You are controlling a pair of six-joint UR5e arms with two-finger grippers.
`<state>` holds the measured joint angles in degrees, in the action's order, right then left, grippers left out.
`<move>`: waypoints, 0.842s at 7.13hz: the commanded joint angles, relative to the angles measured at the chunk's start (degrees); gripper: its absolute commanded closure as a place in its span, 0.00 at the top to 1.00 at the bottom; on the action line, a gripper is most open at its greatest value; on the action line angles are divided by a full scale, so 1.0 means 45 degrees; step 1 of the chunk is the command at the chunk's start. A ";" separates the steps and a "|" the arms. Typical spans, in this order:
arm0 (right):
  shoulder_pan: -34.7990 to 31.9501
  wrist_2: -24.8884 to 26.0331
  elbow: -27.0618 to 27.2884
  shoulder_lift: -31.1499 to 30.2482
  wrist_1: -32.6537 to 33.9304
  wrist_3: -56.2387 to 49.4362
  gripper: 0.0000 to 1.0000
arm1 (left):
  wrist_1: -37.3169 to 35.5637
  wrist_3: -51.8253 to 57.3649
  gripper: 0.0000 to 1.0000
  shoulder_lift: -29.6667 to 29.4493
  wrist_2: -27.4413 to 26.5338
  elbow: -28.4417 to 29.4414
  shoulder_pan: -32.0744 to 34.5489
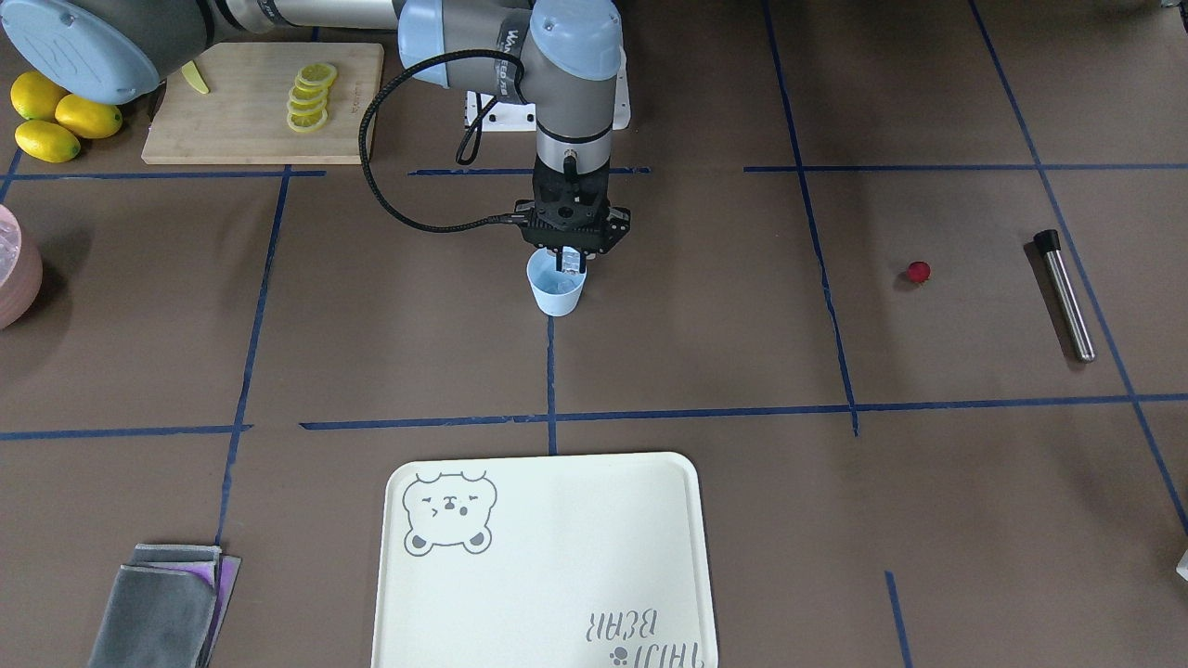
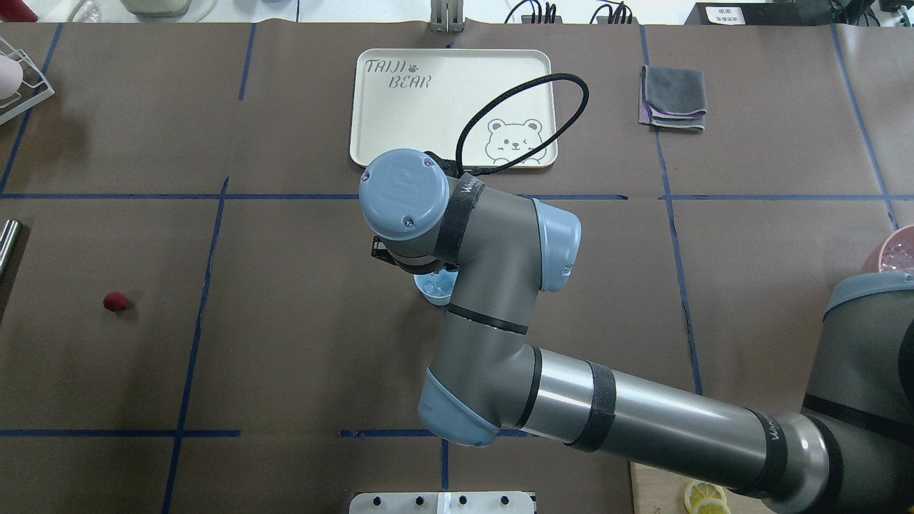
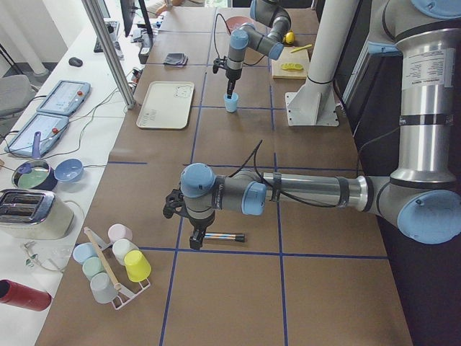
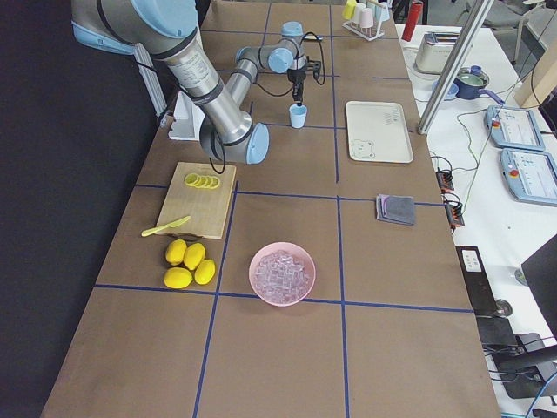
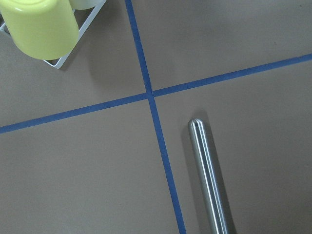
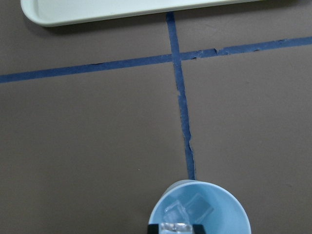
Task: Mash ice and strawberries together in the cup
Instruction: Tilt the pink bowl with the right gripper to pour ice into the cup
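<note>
**Front-facing.** The right end effector (image 1: 570, 262) hangs tip-down over the cup (image 1: 555, 297), mid-worktop (image 1: 650, 371). Its fingers are drawn close and pinch a pale cube (image 1: 570, 259) at the cup's mouth. The strawberry (image 1: 918, 271) lies on the bare worktop at the cup's 3 o'clock, well apart. The rod (image 1: 1065, 295) lies beyond the berry, also toward 3 o'clock. The tray (image 1: 548, 575) is at the cup's 6 o'clock, and the bowl (image 1: 14, 269) is at 9 o'clock, cut by the edge.

**Overhead.** The wrist hides the right end effector, and only part of the cup (image 2: 435, 291) shows beneath it. The strawberry (image 2: 114, 301) is at the cup's 9 o'clock and the tray (image 2: 428, 121) at 12 o'clock.

**Exterior left.** The left end effector (image 3: 196, 241) points down next to the rod (image 3: 223, 236). I cannot tell how far it is open, but it does not touch the rod. The far arm stands over the cup (image 3: 231, 104).

**Exterior right.** The bowl (image 4: 282, 273) is near the camera and full of ice (image 4: 282, 272). The cup (image 4: 298, 116) is far off at its 12 o'clock.

**Left wrist.** The rod (image 5: 207, 180) runs from centre toward 6 o'clock. No fingers are in frame.

**Right wrist.** The cup (image 6: 234, 214) is at 6 o'clock. Black pads clamp the clear cube (image 6: 175, 227) over its mouth. More ice (image 6: 195, 204) lies inside the cup.
</note>
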<state>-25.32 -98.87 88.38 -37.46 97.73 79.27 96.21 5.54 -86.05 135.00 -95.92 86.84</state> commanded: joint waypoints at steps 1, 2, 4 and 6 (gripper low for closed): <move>0.0001 -0.0002 0.0261 -0.0345 0.0000 -0.0077 0.99 | 0.0006 0.0000 1.00 -0.0019 0.0000 0.0006 0.0000; 0.0001 -0.0002 0.0302 -0.0308 0.0000 -0.0077 0.99 | 0.0006 0.0000 1.00 -0.0019 0.0000 0.0006 0.0000; -0.0077 -0.0060 0.0534 -0.0230 0.0000 -0.0289 0.99 | 0.0045 0.0000 1.00 0.0000 -0.0019 0.0006 0.0000; -0.1397 -0.0874 0.1159 -0.0443 0.0969 -0.2038 0.99 | -0.0013 -0.0077 1.00 -0.0194 -0.0077 -0.0052 -0.0020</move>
<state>-27.79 -100.09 91.91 -38.95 99.15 75.18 96.30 5.45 -86.45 134.86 -95.99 86.78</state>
